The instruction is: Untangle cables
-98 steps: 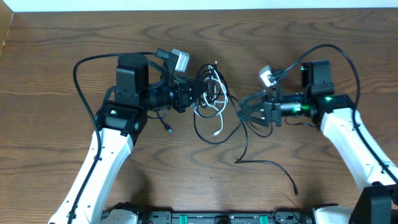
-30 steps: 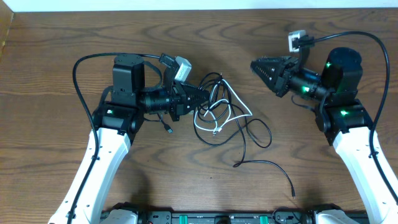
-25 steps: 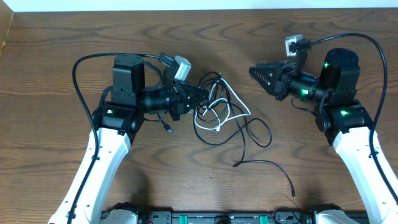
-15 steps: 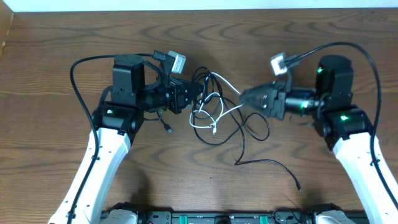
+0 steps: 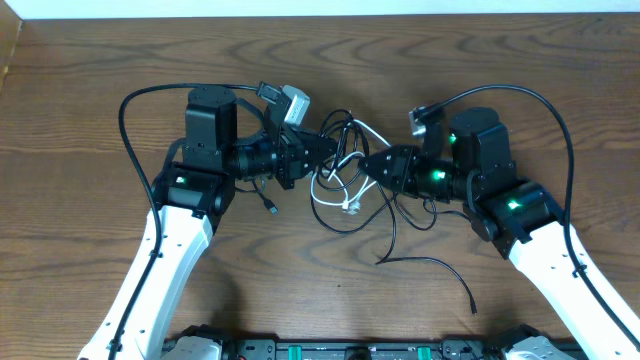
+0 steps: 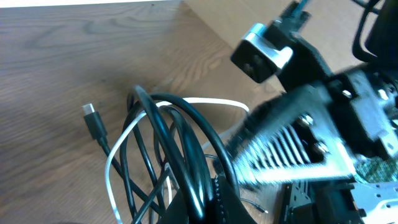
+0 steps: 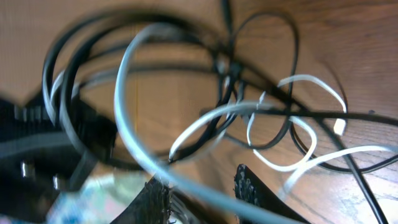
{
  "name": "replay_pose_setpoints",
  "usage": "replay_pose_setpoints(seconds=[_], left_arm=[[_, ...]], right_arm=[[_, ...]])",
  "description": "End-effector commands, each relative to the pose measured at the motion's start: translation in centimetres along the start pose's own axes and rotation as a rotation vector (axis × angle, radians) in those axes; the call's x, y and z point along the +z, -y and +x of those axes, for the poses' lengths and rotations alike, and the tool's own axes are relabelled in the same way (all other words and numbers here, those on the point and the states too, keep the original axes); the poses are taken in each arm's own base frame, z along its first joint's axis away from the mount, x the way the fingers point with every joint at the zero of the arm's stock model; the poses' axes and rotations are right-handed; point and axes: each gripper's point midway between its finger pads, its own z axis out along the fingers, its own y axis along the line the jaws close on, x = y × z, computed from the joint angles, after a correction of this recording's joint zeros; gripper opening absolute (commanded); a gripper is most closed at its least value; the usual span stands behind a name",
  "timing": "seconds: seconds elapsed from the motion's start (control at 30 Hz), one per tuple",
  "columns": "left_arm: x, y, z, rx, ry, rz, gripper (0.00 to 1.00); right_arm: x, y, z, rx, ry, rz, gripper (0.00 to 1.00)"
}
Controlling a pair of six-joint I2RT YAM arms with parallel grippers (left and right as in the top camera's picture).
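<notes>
The cables point(image 5: 345, 185) lie knotted at the table's middle, a white one point(image 5: 349, 204) looped through two black ones. My left gripper point(image 5: 326, 150) is shut on a black cable loop point(image 6: 180, 146), which rises from between its jaws point(image 6: 202, 190) in the left wrist view. My right gripper point(image 5: 368, 165) reaches into the tangle from the right, facing the left one. Its fingers point(image 7: 249, 186) stand apart, and the white cable point(image 7: 134, 134) runs blurred across the gap between them. A black plug end point(image 6: 93, 121) rests on the wood.
One black cable's tail point(image 5: 440, 270) trails toward the front right of the wooden table point(image 5: 80, 80). A small black plug point(image 5: 271, 207) lies beside the left arm. The arms' own thick black cables point(image 5: 135, 100) arch over each wrist.
My right arm has swung left and down from the back right into the tangle, its tip now close to the left gripper. The left gripper has kept its hold on the black loop.
</notes>
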Motion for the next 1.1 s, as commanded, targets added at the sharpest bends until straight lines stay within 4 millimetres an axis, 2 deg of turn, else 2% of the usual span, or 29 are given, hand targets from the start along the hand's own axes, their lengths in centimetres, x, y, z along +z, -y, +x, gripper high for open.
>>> replay_pose_setpoints(seconds=[0.0, 0.2, 0.33, 0.63, 0.67, 0.77, 0.93, 1.07], left_arm=[[-0.4, 1.8, -0.9, 0.066, 0.016, 0.069, 0.07], [-0.4, 2.0, -0.9, 0.066, 0.015, 0.082, 0.08], [-0.4, 2.1, -0.9, 0.066, 0.014, 0.083, 0.08], [-0.4, 2.2, -0.9, 0.066, 0.013, 0.091, 0.08], [-0.4, 2.5, -0.8, 0.067, 0.012, 0.106, 0.08], [-0.4, 2.8, -0.8, 0.069, 0.01, 0.127, 0.08], [-0.5, 2.7, -0.8, 0.122, 0.015, 0.119, 0.08], [-0.6, 0.0, -1.2, 0.11, 0.029, -0.029, 0.08]], right_arm=[[0.3, 0.7, -1.6, 0.177, 0.083, 0.042, 0.3], [1.6, 0.0, -0.9, 0.214, 0.051, 0.018, 0.31], [2.6, -0.7, -0.2, 0.218, 0.032, 0.002, 0.35], [5.0, -0.5, 0.3, 0.289, -0.003, 0.0, 0.31], [5.1, -0.7, 0.2, 0.281, 0.0, -0.01, 0.29], [5.4, -1.0, 0.1, 0.269, 0.004, -0.025, 0.03], [5.3, -0.4, 0.7, 0.181, -0.016, 0.005, 0.01], [4.5, 1.1, 1.8, 0.098, -0.042, 0.076, 0.01]])
